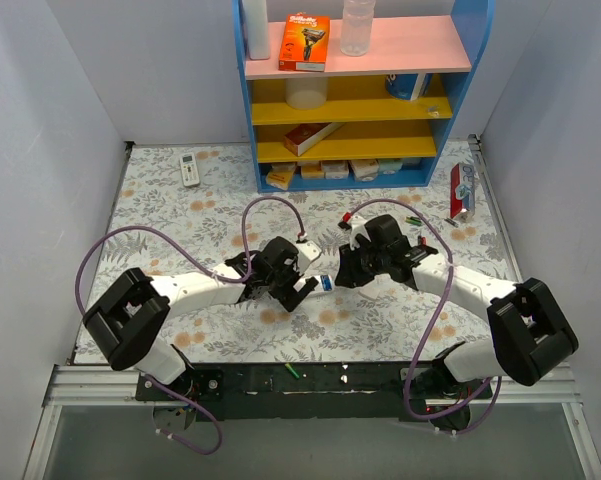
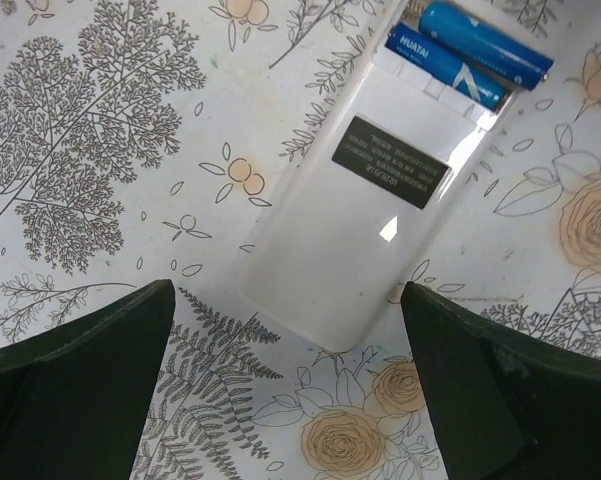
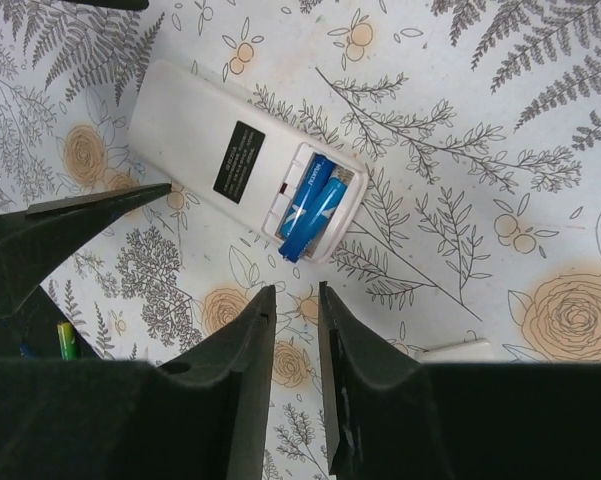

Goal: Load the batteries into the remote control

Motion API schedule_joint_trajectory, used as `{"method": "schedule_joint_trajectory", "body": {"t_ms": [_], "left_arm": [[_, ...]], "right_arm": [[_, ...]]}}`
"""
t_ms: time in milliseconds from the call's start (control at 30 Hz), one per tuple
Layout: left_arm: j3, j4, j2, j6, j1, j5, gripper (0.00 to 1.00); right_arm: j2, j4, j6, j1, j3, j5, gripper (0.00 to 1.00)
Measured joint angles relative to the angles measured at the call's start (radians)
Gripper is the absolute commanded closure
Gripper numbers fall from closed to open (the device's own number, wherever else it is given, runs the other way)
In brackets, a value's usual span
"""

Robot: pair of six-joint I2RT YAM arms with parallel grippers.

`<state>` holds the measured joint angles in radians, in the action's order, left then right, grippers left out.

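L gripper (image 2: 285, 295): jaws at full spread, clamped on nothing. Its fingers stand either side of the near end of the remote control (image 2: 370, 230) w/o touching it, wide enough to straddle the body rather than pinch it.

R gripper (image 3: 297, 295): jaws a narrow slit apart, empty, hovering off the remote's battery end. A thin cell needs no wider opening, so the slim gap fits the job.

The remote lies flat, back up, on the floral table cover (image 3: 460, 120) mid-table between the two grippers. The recess end points toward the R arm, which suits that arm doing the loading.

Two blue batteries (image 3: 310, 205) sit side by side in the recess. One seems to poke past the end wall, poss. not fully seated; the angle is too steep to be sure.

My read: cells are in, so pressing them flat and fitting the cover is what's left. The white piece (image 3: 458, 350) near the R fingers may be that cover. A spare green cell (image 3: 66, 338) lies well apart from the remote.
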<state>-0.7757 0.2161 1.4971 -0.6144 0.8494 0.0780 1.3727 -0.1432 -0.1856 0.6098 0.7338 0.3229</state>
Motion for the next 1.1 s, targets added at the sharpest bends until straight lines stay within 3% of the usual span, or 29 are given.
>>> {"method": "schedule_joint_trajectory", "body": {"t_ms": [300, 400, 567, 1033, 1100], "left_arm": [[-0.002, -0.018, 0.051, 0.171, 0.002, -0.111, 0.02], [-0.002, -0.038, 0.061, 0.190, 0.002, -0.143, 0.08], [-0.005, -0.075, 0.084, 0.201, 0.000, -0.203, 0.28], [-0.018, -0.077, 0.105, 0.219, -0.002, -0.280, 0.65], [-0.022, -0.074, 0.108, 0.220, -0.002, -0.282, 0.67]], "right_arm": [[-0.014, 0.102, -0.022, -0.002, -0.078, 0.046, 0.68], [-0.019, 0.117, -0.023, -0.002, -0.078, 0.047, 0.69], [-0.024, 0.149, -0.034, -0.002, -0.079, 0.047, 0.70], [0.016, 0.183, -0.075, -0.002, -0.093, 0.035, 0.75], [0.016, 0.186, -0.079, -0.002, -0.093, 0.021, 0.76]]}}
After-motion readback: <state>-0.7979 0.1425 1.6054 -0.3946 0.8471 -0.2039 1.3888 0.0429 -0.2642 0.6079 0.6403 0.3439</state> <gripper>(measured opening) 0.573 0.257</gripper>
